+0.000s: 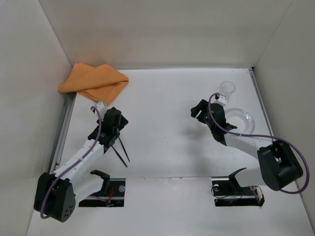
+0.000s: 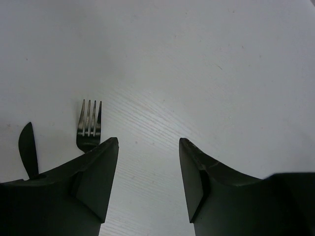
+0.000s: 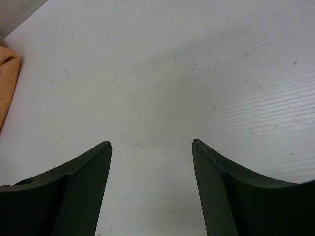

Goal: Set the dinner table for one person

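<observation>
The dinner table (image 1: 167, 98) is a flat white surface walled by white panels. My left gripper (image 1: 117, 129) is open and empty, low over the table (image 2: 197, 73). A dark fork (image 2: 89, 125) and a dark knife (image 2: 28, 147) lie just ahead of its left finger; the two utensils (image 1: 124, 150) lie side by side under the left arm. My right gripper (image 1: 198, 112) is open and empty over bare table (image 3: 162, 73). A clear glass (image 1: 227, 89) and a clear plate (image 1: 239, 121) sit at the right, behind the right arm.
A crumpled orange cloth (image 1: 93, 81) lies at the back left corner; its edge shows in the right wrist view (image 3: 7, 78). Metal strips run along the table's sides. The arm bases stand at the near edge.
</observation>
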### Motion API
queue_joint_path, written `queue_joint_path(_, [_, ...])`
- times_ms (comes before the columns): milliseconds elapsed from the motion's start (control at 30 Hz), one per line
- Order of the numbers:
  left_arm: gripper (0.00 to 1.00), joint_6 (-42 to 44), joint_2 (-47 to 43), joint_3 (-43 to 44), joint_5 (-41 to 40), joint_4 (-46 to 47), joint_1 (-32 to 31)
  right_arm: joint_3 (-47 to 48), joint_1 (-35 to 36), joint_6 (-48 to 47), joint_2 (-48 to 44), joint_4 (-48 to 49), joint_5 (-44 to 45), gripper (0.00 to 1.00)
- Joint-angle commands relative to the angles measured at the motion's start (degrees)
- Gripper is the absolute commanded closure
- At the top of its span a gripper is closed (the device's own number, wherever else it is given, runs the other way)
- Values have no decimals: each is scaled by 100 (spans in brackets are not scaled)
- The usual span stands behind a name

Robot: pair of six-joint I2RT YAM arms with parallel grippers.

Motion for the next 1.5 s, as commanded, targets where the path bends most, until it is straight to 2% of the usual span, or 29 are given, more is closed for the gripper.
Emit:
queue_joint_path(0, [48, 78, -91, -144, 48, 253, 101, 232, 5, -88, -11, 316, -22, 28])
queue_joint_path(300, [48, -54, 128, -100, 92, 726, 365, 250, 41, -97, 7, 316, -22, 30])
queue_joint_path(367, [48, -203, 330, -13, 92, 911, 479, 250, 41, -97, 42, 316, -56, 39])
queue_joint_path(467, [48, -633, 672, 128, 91, 1271, 742, 285, 41, -97, 86, 273, -206, 66])
queue_joint_path(533, [48, -993, 944, 277, 101, 1482, 997, 329, 41, -106, 103, 246, -294, 70])
queue_joint_path(633, [48, -1407, 1506, 637, 127, 1711, 1305, 364, 41, -106, 147, 228, -373, 67])
queue_joint_path(800, [47, -1794, 2535, 1287, 346, 1949, 1709, 390, 41, -158, 174, 228, -373, 48])
queue_joint_path(967, [48, -1470, 3625, 2298, 496, 1809, 1973, 408, 58, -158, 200, 228, -408, 40])
queue_joint_path(1367, [49, -1232, 4716, 3178, -66, 913, 2202, 426, 67, -141, 200, 228, -540, 37])
queue_joint_path(1467, [52, -1153, 5032, 3459, -40, 597, 2185, 426, 67, -141, 183, 220, -558, 37])
